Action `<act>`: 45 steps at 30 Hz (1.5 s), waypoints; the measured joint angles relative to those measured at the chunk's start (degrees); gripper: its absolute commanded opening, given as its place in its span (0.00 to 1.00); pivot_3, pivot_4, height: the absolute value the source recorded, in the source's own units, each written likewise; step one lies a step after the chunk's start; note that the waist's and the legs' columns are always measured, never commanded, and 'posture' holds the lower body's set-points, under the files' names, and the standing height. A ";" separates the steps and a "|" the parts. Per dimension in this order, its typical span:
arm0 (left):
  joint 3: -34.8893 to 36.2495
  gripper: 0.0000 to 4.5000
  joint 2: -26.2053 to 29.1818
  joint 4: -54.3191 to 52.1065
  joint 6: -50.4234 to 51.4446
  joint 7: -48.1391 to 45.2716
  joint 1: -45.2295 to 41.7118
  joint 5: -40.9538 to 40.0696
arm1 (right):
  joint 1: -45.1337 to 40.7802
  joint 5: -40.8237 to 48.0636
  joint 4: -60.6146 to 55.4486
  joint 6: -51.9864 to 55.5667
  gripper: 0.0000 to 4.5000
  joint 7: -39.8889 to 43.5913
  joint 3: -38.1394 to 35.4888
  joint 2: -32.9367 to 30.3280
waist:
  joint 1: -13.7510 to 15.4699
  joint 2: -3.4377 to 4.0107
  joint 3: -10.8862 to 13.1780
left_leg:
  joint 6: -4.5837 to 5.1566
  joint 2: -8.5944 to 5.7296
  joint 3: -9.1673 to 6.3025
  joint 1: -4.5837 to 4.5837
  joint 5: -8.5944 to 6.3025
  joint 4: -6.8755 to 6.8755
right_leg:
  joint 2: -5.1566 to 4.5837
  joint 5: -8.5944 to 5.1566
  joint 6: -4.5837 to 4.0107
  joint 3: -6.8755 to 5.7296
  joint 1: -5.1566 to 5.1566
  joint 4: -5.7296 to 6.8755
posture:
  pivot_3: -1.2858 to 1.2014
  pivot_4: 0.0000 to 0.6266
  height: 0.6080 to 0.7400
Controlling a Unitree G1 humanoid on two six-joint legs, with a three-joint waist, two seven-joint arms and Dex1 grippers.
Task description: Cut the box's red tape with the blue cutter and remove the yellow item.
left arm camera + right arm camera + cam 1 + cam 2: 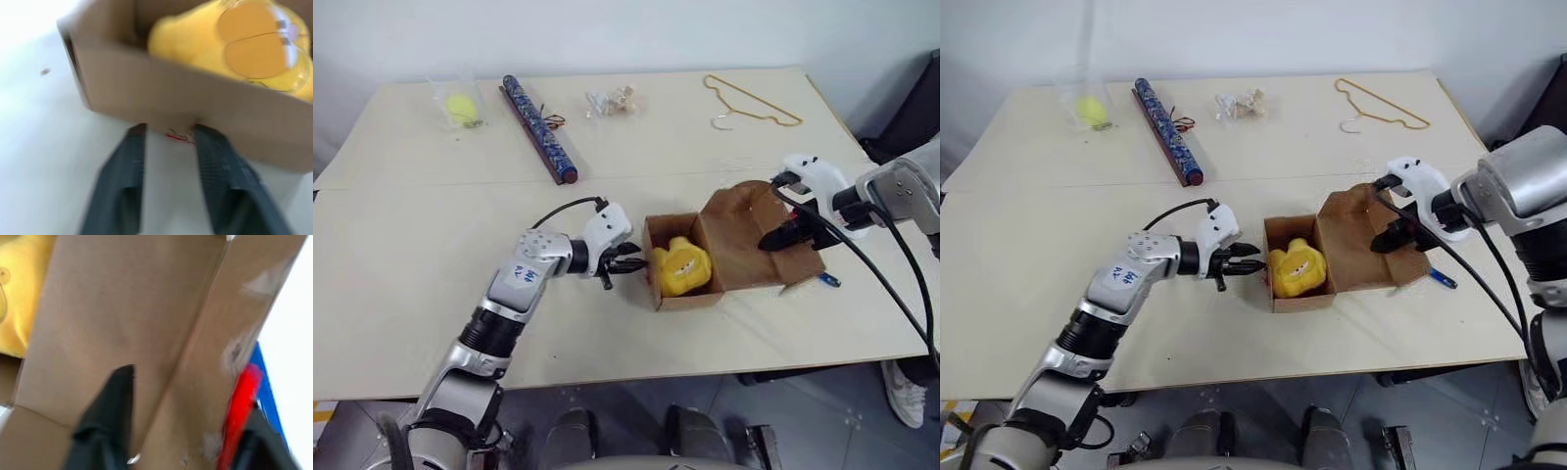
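Plainly, my left claw [628, 262] stood half-open and empty beside the box [685, 299]; the yellow item [680, 268] (soft, light) wanted gripping round its middle.

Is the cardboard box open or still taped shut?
Open: the box has its lid flap folded back, and the yellow toy sits exposed inside.

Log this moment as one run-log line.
box: open | yellow item: inside | left gripper: jaws open at box wall | right gripper: jaws open, over lid flap | blue cutter: on table
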 measured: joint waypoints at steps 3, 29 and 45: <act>0.74 0.80 2.25 0.54 -3.11 -0.94 0.43 -0.02 | 3.52 0.03 -2.15 -4.68 0.92 2.20 -3.63 -2.72 | 0.22 -0.01 0.01 | 0.00 0.00 0.00 -0.01 0.00 0.02 | -0.01 0.00 0.00 0.00 0.01 -0.02 | 0.52 0.24 1.00; 27.57 1.00 21.67 -10.03 1.88 -13.67 17.30 -27.75 | 53.05 12.13 -21.61 -65.40 1.00 22.92 -50.17 7.98 | 1.60 -0.58 0.32 | -0.16 0.18 0.22 0.41 0.04 0.23 | 0.00 0.15 -0.21 -0.07 0.17 0.35 | 0.52 0.24 1.00; -15.47 1.00 -5.63 17.04 -5.77 -11.95 -22.86 -2.60 | 63.75 13.60 -25.57 -60.09 1.00 21.58 -59.62 3.99 | 1.38 -0.60 0.32 | -0.08 0.13 0.26 1.18 -0.02 -0.06 | 0.09 0.21 -0.17 -0.03 0.88 -0.18 | 0.52 0.24 1.00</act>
